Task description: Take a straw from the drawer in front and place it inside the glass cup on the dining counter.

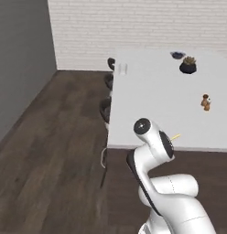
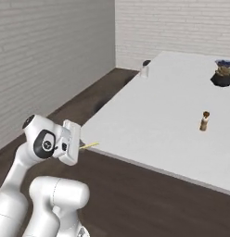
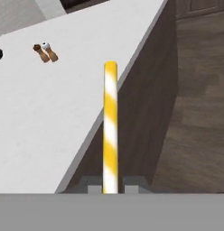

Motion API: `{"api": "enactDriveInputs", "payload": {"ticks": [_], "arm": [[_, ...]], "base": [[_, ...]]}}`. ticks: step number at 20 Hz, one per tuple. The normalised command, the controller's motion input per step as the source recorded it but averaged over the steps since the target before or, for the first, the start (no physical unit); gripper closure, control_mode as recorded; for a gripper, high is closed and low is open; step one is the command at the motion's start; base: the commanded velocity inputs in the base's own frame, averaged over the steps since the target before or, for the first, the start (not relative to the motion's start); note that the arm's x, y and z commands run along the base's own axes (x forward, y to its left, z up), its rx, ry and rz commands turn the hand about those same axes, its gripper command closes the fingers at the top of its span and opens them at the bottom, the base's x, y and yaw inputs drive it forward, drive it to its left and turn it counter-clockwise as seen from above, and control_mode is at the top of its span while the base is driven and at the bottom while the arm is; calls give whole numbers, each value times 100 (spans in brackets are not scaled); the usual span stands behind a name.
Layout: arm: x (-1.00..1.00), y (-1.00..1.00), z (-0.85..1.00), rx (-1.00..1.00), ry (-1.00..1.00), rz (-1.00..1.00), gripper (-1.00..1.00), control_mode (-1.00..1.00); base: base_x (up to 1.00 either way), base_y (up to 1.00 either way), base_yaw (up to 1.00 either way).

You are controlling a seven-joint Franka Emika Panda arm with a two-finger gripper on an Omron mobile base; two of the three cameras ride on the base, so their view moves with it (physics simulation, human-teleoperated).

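The thin straw striped yellow and white (image 3: 110, 128) stands clamped between the two dark fingers (image 3: 92, 186), which are closed tight on its lower end; its long axis runs straight out along the hand's own line, toward 12 o'clock in the hand view. In the right base view the straw (image 2: 90, 146) pokes out from the fingers as a short pale sliver, its free tip just at the near edge of the long white-topped table (image 2: 154, 115).

The small clear glass tumbler (image 2: 144, 71) sits far off along the table's left edge, at about 1 o'clock from the straw's tip in the right base view, well apart from it. In the left base view the tumbler (image 1: 122, 69) stands near the far left corner of the white table (image 1: 152, 105), at about 11 o'clock from the straw tip (image 1: 175, 136).

The coming move, as I judge it, turns on this gap: the straw points roughly level over the table edge, while the tumbler's mouth faces up, so the straw must be carried along the left edge and tipped toward upright above the rim. A small brown shaker pair (image 2: 204, 121) and a dark pot with a plant (image 2: 222, 75) lie toward the table's right, out of that path.
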Motion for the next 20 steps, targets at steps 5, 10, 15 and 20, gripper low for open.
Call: {"api": "enactDriveInputs", "payload": {"ticks": [5,10,15,20], "arm": [[0,0,0,0,0,0,100,100],[0,0,0,0,0,0,100,100],[0,0,0,0,0,0,100,100],[0,0,0,0,0,0,100,100]], "base": [[5,100,-39],[0,100,-37],[14,100,-47],[42,100,-49]]}}
